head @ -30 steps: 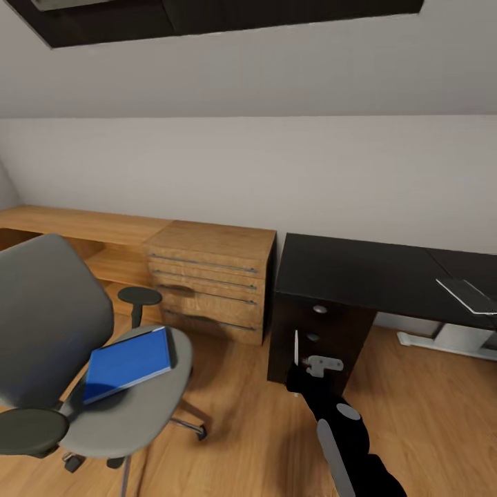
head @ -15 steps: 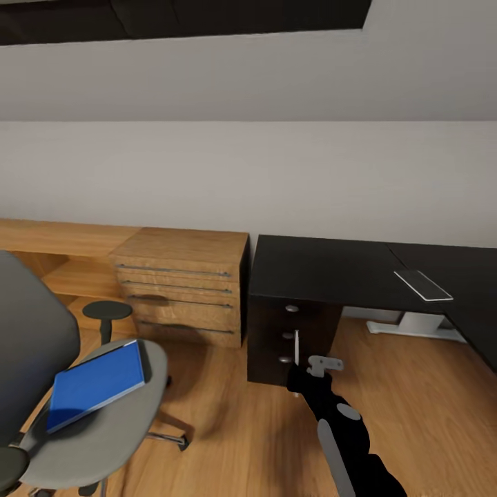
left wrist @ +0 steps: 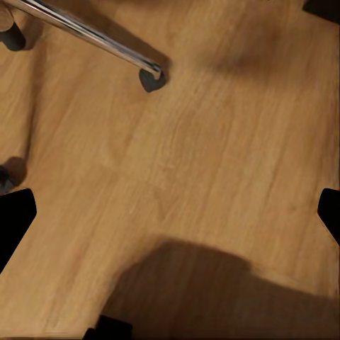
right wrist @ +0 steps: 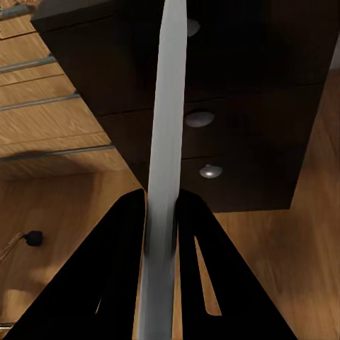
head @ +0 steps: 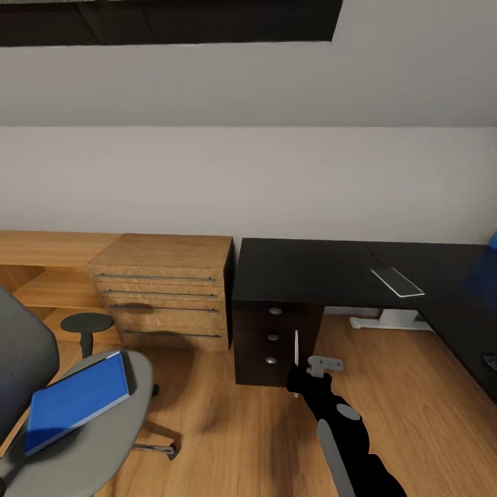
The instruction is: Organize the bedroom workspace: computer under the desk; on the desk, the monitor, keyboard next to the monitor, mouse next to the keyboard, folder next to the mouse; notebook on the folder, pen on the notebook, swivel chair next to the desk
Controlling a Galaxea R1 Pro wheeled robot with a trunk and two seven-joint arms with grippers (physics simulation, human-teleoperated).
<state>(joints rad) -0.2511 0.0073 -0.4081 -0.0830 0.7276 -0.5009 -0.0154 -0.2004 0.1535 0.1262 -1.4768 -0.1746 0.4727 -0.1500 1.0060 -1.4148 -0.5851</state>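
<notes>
No brand, label or writing can be read on anything here. The desk (head: 324, 266) is the largest thing, a long black L-shaped top against the pale wall, its drawer unit (head: 273, 342) with three round silver knobs facing the room. Just beside it on the left stands a light wooden dresser (head: 166, 293) with long bar handles. At the lower left is the swivel chair (head: 83, 421), grey, with the bright blue folder (head: 76, 400) lying flat on its seat, well apart from the desk. A thin dark flat object (head: 397, 281) with a pale edge, too small to identify, rests on the desk top. The right gripper (right wrist: 164, 234) is closed on the pen (right wrist: 166, 142), a slim silvery stick clamped between the two black fingers (right wrist: 117, 276) and standing upright out past their tips, in front of the drawer unit. The left gripper's fingers (left wrist: 14, 219) sit spread wide at the frame edges with nothing between them, over bare wood floor (left wrist: 184, 156).
</notes>
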